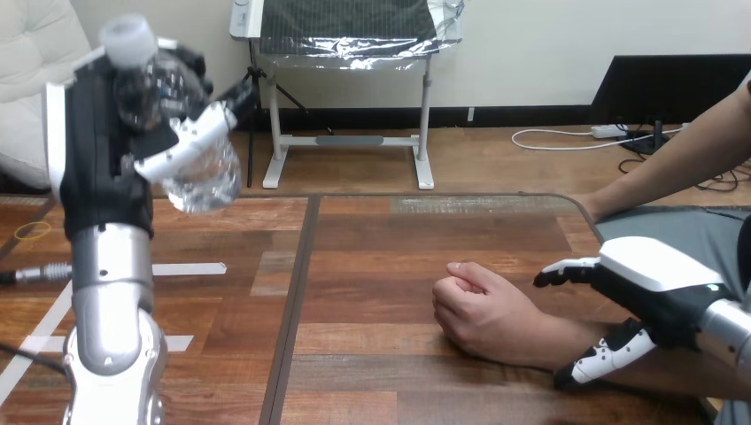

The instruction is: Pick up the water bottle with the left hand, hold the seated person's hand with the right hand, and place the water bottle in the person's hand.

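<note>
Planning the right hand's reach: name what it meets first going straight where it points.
Probably the person's hand, resting on the table just left of the right hand; depth is unclear, so it might pass just behind it.

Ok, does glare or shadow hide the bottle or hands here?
Head view: even light; the clear bottle in the left hand catches pale highlights but reads fine; faint sheen on the table's far edge; soft shadow under the person's hand.

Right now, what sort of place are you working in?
Probably a tabletop test station for handovers: a wooden table with white tape marks on it, a person's hand resting on it, and a water bottle held up in the left robot hand.
</note>
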Tool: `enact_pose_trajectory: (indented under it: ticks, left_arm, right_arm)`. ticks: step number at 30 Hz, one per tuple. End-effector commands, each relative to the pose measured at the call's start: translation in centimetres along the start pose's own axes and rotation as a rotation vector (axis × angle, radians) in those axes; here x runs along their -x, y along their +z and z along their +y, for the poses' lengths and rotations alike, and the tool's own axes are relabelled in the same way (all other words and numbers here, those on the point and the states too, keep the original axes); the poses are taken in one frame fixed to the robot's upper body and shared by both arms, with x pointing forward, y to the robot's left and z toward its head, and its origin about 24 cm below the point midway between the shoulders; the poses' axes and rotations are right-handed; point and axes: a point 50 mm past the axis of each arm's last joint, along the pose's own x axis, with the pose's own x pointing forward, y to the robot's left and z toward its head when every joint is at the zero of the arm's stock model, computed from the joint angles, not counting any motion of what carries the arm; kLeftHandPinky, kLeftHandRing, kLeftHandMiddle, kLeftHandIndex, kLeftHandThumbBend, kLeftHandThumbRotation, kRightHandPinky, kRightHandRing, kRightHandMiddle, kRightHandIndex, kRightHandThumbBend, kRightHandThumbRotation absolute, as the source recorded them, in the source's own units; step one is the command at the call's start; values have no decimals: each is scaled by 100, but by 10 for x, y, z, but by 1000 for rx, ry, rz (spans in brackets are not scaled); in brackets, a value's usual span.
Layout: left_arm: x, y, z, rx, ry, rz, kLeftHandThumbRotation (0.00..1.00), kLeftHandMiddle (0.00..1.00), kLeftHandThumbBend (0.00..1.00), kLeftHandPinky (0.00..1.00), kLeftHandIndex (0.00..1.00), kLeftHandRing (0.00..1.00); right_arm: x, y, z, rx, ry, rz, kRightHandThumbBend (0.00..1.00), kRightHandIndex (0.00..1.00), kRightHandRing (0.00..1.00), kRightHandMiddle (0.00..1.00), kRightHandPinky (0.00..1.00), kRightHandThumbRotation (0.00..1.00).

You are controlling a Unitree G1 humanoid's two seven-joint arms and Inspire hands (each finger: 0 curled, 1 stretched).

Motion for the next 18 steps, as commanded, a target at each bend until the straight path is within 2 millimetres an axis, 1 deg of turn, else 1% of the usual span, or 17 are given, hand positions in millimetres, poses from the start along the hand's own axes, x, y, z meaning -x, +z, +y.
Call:
enact_pose_trajectory:
  ticks: [1, 4, 7, 13, 18]
  left_arm:
    - [-13, 22, -5, 12, -16, -105, 0, 40, 66, 29, 40, 35]
    - [-13, 23, -6, 16, -18, -110, 0, 40, 66, 29, 40, 35]
    - [-13, 23, -6, 17, -18, -110, 0, 40, 65, 28, 40, 35]
    - [-14, 23, -6, 28, -23, -106, 0, 39, 65, 28, 41, 35]
    - [-15, 23, -6, 25, -23, -104, 0, 39, 65, 28, 40, 34]
  right_arm:
    - [-5, -1, -19, 57, -36, 7, 100, 84, 85, 85, 85, 43]
    - [-8, -1, -16, 62, -21, 6, 100, 83, 85, 85, 85, 41]
    - [-10, 0, -13, 72, -8, 3, 100, 83, 84, 84, 85, 41]
    - [-13, 1, -8, 82, 11, 7, 100, 82, 83, 83, 82, 36]
    - [-15, 1, -4, 70, 33, 12, 100, 82, 83, 83, 82, 35]
